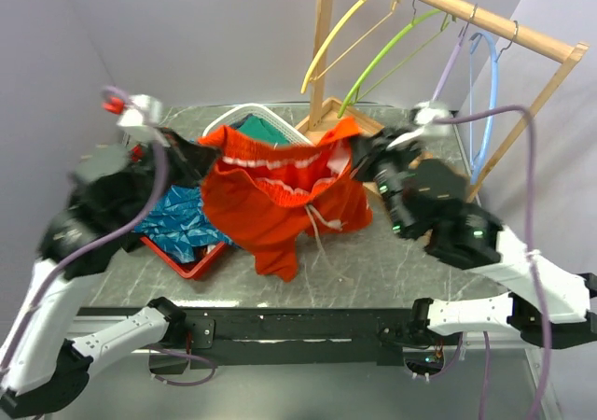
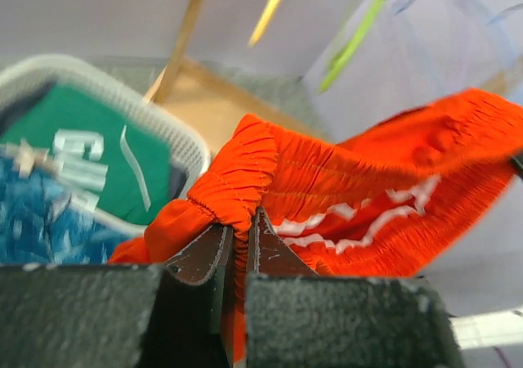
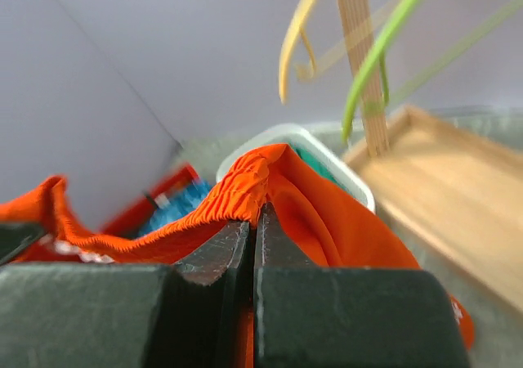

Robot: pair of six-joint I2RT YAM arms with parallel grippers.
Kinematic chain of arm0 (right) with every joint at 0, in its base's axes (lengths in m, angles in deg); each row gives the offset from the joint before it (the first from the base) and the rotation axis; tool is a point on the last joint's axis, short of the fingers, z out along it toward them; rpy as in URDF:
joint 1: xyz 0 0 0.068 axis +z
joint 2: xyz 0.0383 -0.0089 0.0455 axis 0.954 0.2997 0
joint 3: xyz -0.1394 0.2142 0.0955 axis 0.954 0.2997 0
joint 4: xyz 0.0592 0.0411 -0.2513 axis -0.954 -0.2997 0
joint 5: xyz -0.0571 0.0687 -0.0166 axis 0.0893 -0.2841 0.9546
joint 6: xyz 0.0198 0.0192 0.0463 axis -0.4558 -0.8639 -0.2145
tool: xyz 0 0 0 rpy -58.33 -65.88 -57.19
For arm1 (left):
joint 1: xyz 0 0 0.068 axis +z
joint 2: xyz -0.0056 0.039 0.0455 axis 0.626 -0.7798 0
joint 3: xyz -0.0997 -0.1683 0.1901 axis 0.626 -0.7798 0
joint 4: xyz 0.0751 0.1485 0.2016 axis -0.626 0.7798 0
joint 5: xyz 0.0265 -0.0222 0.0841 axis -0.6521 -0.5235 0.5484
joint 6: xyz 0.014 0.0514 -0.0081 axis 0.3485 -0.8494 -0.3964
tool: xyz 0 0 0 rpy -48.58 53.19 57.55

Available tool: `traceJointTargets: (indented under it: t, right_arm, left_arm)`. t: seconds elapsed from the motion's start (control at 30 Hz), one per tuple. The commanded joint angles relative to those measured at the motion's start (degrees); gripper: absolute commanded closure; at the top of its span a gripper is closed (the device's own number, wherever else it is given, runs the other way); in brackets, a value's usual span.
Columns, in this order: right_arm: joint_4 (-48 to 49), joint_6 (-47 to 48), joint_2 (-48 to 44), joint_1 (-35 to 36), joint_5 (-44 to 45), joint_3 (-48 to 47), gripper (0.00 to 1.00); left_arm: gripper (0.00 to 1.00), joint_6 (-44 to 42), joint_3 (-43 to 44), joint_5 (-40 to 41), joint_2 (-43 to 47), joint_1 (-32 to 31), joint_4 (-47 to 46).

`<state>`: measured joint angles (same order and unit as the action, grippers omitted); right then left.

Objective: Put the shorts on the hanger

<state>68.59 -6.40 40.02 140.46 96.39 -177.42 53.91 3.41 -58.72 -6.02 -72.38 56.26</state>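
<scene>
Below and in front of the hanger (image 1: 338,30), the shorts (image 1: 280,201) hang stretched between both arms, clear of the table, with the waistband's long axis running left-right. Left gripper (image 2: 241,235) is pinched tight on the waistband's left corner. Right gripper (image 3: 252,221) is pinched tight on the right corner. The hanger is up and behind the waistband, nearer the right gripper, so the right arm likely leads the lift. Green hanger (image 1: 392,51) hangs just right of the hanger and the wooden post (image 1: 322,56) stands close by it; both are snag risks. White basket (image 1: 266,119) sits beneath the hanger, behind the shorts. Drawstring (image 1: 317,219) dangles loose.
</scene>
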Motion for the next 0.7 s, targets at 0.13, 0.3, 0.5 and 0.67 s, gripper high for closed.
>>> traceJointTargets:
  t: [0.13,0.3,0.5,0.67]
  right_arm:
    - [-4.16,-23.69,-1.2,-0.57,-2.88,21.95,1.0]
    - [-4.51,-34.59,1.43,-1.19,-6.23,32.93,1.0]
    - [-1.18,-38.38,5.56,-3.56,-11.58,39.1,1.0]
    - [1.28,-40.15,8.11,-7.15,-15.55,42.27,1.0]
  left_arm:
    - [0.98,7.28,-23.29,0.89,-3.18,1.02,-7.0]
    - [0.99,9.75,-32.36,-1.83,-6.52,1.46,-12.1]
    - [0.58,9.84,-34.22,-1.14,-6.44,1.37,-14.57]
    - [0.25,8.87,-28.7,2.01,-7.49,1.2,-11.51]
